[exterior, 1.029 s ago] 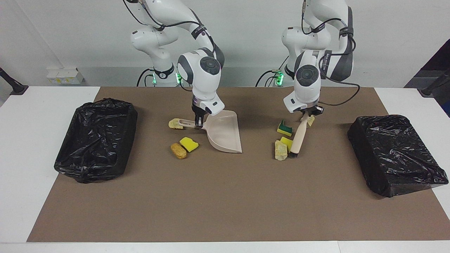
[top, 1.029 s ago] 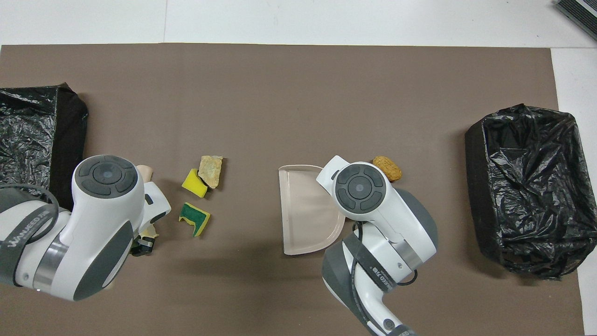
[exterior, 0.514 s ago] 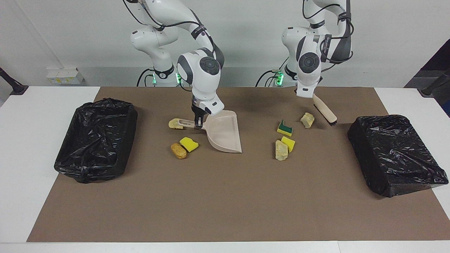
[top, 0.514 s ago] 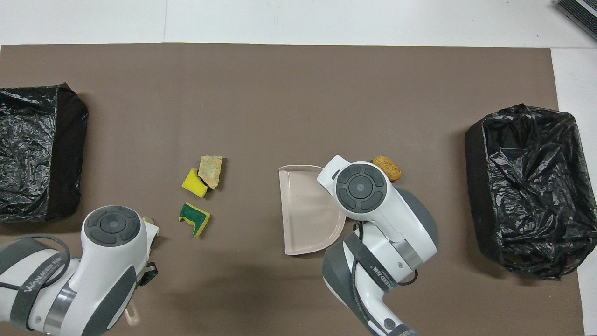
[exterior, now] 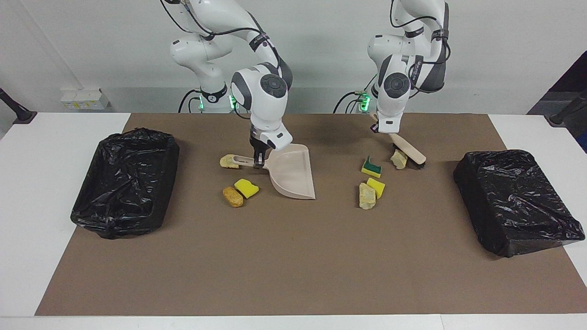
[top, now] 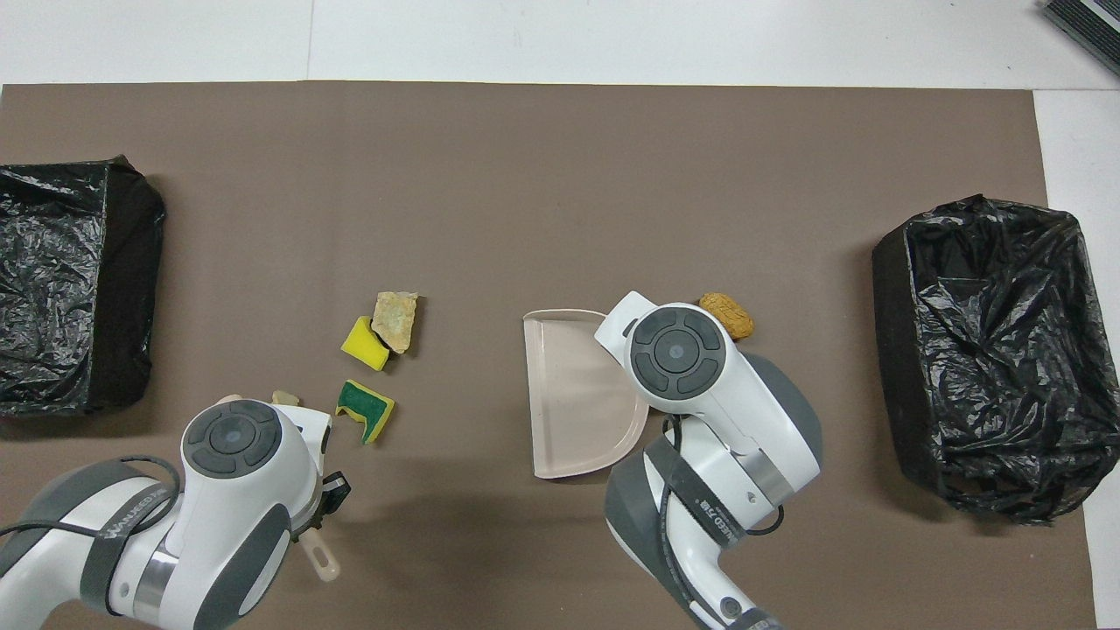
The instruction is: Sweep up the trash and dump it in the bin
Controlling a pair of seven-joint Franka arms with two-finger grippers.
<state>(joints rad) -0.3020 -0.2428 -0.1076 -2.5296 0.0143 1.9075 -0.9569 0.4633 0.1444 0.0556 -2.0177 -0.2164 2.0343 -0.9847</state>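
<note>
Brown matting covers the table in the facing view. Left gripper (exterior: 384, 131) clamps a wooden hand brush (exterior: 409, 151), swung down since a moment ago to touch a beige chunk (exterior: 398, 158); sweeping can begin. Right gripper (exterior: 259, 160) pinches the beige plastic dustpan (exterior: 292, 176). Overhead, scraps (top: 383, 324) lie unswept outside both black-lined bins (top: 989, 350).

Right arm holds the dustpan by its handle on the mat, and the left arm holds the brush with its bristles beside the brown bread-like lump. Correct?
Not quite. In the facing view the brush bristles sit beside a pale beige chunk, not the brown lump. The right tool does hold the dustpan handle; the left tool holds the brush.
</note>
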